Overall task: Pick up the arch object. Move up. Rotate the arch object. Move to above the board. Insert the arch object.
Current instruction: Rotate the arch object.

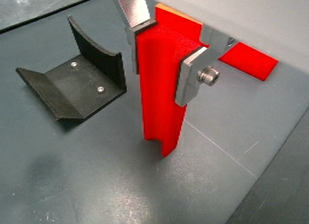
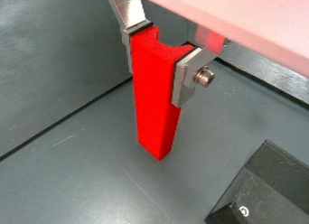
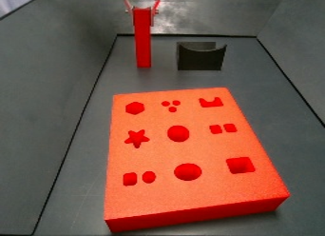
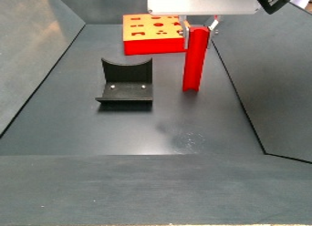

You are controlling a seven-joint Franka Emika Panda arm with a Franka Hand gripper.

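The gripper [image 1: 169,49] pinches the upper part of the arch object [image 1: 164,92], a tall, slim, bright red block that stands upright. In both wrist views the flat silver fingers [image 2: 187,76] press against opposite faces of the block, one near a screw head on the finger plate. In a side view the gripper [image 3: 143,6] sits at the far end of the table, with the arch object [image 3: 143,38] hanging straight down from it. Its lower end is at or just above the dark grey floor; whether it touches cannot be told.

The fixture [image 3: 200,55], a dark bracket with a curved wall on a base plate, stands just beside the arch object, apart from it. In a side view the fixture [image 4: 124,84] lies to one side of the arch object [image 4: 194,58], with bare floor between them.

The board [image 3: 185,154], a thick orange-red slab with star, hexagon, circle, square and notched cut-outs, lies flat on the floor, well apart from the gripper. A corner of the board [image 1: 250,60] shows behind the block in a wrist view.
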